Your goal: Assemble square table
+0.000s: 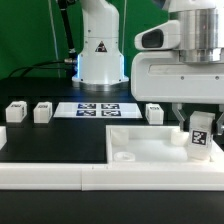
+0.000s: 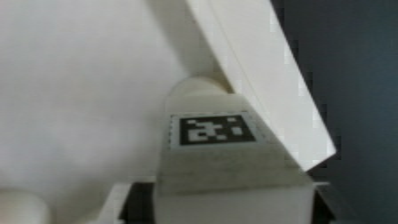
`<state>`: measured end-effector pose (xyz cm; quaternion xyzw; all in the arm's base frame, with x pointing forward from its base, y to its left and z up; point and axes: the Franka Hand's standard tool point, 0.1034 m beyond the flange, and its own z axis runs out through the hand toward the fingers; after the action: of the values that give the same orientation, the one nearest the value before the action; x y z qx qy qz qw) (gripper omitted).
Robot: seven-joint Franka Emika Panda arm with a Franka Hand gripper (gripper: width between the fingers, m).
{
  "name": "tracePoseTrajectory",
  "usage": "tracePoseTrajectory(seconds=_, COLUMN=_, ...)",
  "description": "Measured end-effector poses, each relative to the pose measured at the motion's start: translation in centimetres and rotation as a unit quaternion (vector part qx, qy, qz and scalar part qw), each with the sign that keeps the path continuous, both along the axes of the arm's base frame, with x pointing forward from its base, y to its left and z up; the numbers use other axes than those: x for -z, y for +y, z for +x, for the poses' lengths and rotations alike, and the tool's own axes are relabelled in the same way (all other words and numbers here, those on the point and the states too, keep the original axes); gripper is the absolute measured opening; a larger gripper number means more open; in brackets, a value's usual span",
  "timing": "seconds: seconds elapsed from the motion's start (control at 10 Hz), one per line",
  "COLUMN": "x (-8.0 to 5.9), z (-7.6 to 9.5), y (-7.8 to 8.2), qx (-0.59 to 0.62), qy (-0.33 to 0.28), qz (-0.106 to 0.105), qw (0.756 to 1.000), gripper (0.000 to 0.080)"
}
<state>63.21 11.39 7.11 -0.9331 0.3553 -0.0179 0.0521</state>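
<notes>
- Exterior view: tagged leg stands upright at the slab's right end.
- Gripper straddles the leg; the pads pinch it.
- Advice: centre the leg, grip squarely, and turn it in the slab's corner to screw it in.

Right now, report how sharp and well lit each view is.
Exterior view: evenly lit, fairly sharp, though the white table slab nearly washes out against the white border; wrist view: soft focus up close, the tag on the leg legible all the same, white surfaces around it featureless.
</notes>
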Motion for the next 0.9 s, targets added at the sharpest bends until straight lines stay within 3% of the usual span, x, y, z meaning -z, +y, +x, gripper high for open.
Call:
tracePoseTrajectory(seconds=0.2, x=0.12, z=0.00, y=-0.51, qx=0.158, qy=0.015, qz=0.029, qw=0.987, gripper=0.0293)
tracePoseTrajectory(seconds=0.5, x=0.18, z=-0.18, y=-0.55, qx=0.331, qy=0.036, qz=0.069, qw=0.941, gripper=0.0294)
tracePoseTrajectory(seconds=0.7, x=0.22, z=-0.24, y=-0.46, qx=0.399, qy=0.047, qz=0.078, qw=0.912, gripper=0.0294)
tracePoseTrajectory(seconds=0.8, x=0.22, z=-0.24, y=-0.45, qx=0.384, qy=0.045, qz=0.077, qw=0.919, gripper=0.0294)
tracePoseTrajectory(seconds=0.9, x=0.30, z=-0.27, y=-0.46, qx=0.375, qy=0.044, qz=0.076, qw=0.923, gripper=0.0392)
